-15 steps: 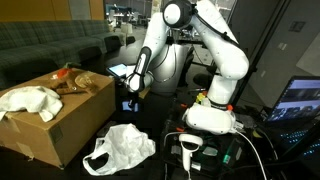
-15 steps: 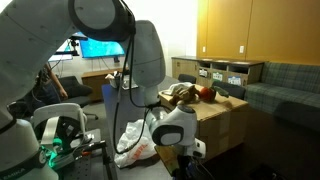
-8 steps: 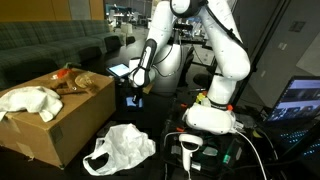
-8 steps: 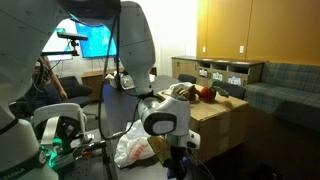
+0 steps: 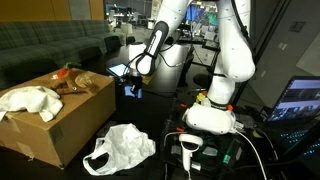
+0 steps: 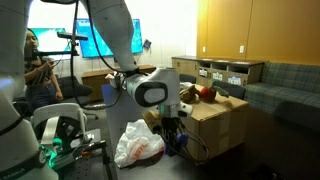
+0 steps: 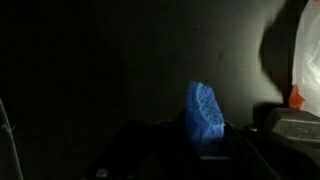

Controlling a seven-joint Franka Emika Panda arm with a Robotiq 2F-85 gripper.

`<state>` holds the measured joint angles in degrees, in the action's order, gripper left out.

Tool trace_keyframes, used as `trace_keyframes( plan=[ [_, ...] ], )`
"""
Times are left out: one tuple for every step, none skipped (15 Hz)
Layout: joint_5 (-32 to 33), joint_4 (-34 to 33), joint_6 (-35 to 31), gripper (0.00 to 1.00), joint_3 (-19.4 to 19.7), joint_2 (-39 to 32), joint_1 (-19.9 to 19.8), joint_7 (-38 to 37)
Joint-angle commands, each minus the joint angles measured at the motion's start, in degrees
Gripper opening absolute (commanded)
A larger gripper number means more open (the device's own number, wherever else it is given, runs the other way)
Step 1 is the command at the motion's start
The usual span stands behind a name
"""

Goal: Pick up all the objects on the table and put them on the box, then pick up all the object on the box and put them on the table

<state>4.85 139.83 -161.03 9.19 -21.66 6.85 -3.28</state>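
The large brown cardboard box (image 5: 60, 122) stands just to one side of the hand, with its top at roughly the hand's height. The matte black table (image 5: 150, 125) lies below the hand.

The Franka arm rises from its base and bends high. It slopes down towards the box side and ends in a downward-pointing wrist, with the gripper (image 5: 132, 86) hanging clear above the table. The jaws are drawn narrow, and in the wrist view they appear to pinch the flat blue square (image 7: 203, 112), which stands on edge between them. Its surface looks porous, so I judge it light, soft and somewhat squashy. It is best held across its thin faces with modest pressure, and it is unlikely to slip.

The crumpled white plastic bag (image 5: 120, 148) lies on the table below the hand and off to one side, well apart from it. It is probably nearly weightless, limp and slick, so a bunched fold near its top is the sensible place to grip.

On the box top, level with the hand and away from it, rest three things. The white cloth (image 5: 30, 100) is soft and easily pinched at a raised fold. The brown stick-like piece (image 5: 75, 88) is stiff. The orange-red roundish piece (image 5: 63, 72) may roll.
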Motion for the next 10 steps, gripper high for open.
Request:
trace_keyframes(
  plan=[
    [4.6,0.0,6.6,0.03,0.4,7.9,3.2,-6.4],
    [4.6,-1.2,8.4,0.03,-0.9,8.8,2.9,-7.2],
    [4.5,-1.7,10.0,0.03,-2.0,10.0,2.7,-7.6],
    [4.0,-2.4,11.7,0.03,-3.2,11.2,2.2,-7.4],
    [3.4,-3.2,13.0,0.03,-4.3,12.0,1.8,-7.0],
    [2.5,-4.3,13.9,0.03,-5.4,12.4,1.3,-6.4],
    [1.8,-5.0,15.3,0.03,-6.2,13.3,1.0,-6.0],
    [0.9,-6.6,16.2,0.03,-7.2,13.1,0.7,-5.3],
    [0.3,-8.0,17.2,0.03,-7.9,13.0,0.5,-5.5],
    [-0.6,-9.9,18.3,0.03,-8.7,12.5,0.3,-5.1]
  ],
)
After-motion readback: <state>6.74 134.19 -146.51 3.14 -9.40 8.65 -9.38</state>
